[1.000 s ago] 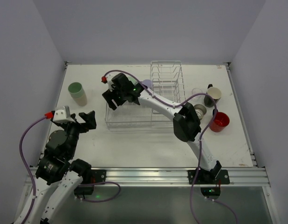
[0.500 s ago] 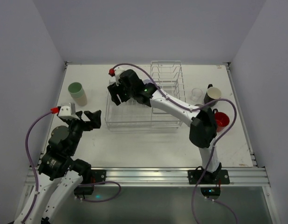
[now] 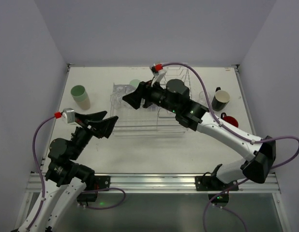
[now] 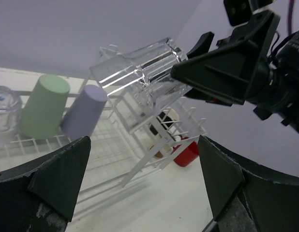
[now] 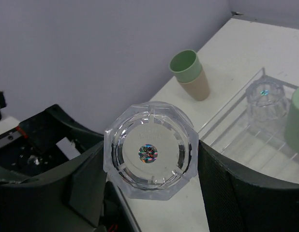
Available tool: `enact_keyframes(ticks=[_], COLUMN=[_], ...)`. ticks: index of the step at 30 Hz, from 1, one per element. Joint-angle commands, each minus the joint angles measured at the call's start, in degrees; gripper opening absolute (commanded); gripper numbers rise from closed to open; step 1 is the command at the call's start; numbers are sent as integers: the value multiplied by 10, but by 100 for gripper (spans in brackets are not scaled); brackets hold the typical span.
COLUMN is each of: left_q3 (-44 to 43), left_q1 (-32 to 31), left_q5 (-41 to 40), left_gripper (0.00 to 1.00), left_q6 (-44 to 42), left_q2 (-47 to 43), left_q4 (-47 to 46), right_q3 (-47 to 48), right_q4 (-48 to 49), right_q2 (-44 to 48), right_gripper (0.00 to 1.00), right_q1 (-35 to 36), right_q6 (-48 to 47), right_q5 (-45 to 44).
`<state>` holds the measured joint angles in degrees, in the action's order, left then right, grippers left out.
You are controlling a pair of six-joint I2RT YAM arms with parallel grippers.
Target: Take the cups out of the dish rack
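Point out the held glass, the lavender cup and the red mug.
held glass (image 5: 148, 152): right wrist view, its base.
lavender cup (image 4: 84, 111): left wrist view, its side.
red mug (image 4: 186, 153): left wrist view, its side.

You're looking at a clear, glossy faceted glass. Your dish rack is white-coated wire; desk is matt white.

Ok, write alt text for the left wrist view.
The right gripper holds a clear glass tilted in the air above the dish rack. A green cup and a lavender cup sit in the rack; the left gripper is open.
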<state>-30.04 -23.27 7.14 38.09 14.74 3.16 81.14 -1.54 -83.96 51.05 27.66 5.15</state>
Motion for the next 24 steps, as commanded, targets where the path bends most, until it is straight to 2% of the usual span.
enact_keyframes(ticks=[1,7,12,15,21,22,24], left_q3=[-4,7,3,-2,-18,-19,-20], left_q1=[4,4,4,4,4,4,4], left_q5=[78,146,161,164,152,143,129], left_gripper=[96,92,87,78,54,38,22], left_q6=[69,121,138,141,133,131,119], left_q2=[13,27,42,49,69,69,66], left_q4=[-96,-167,-177,-196,-226,-228,-221], right_q3=[-81,-93,-102,-104,-122,-126,-135], right_q4=[165,197,231,236,254,261,263], right_q2=[67,64,60,52,43,44,49], right_gripper=[13,13,13,13,12,12,14], right_q1=[3,4,4,7,16,17,18], right_q6=[104,170,197,208,223,223,223], right_q5=[47,116,149,156,168,166,159])
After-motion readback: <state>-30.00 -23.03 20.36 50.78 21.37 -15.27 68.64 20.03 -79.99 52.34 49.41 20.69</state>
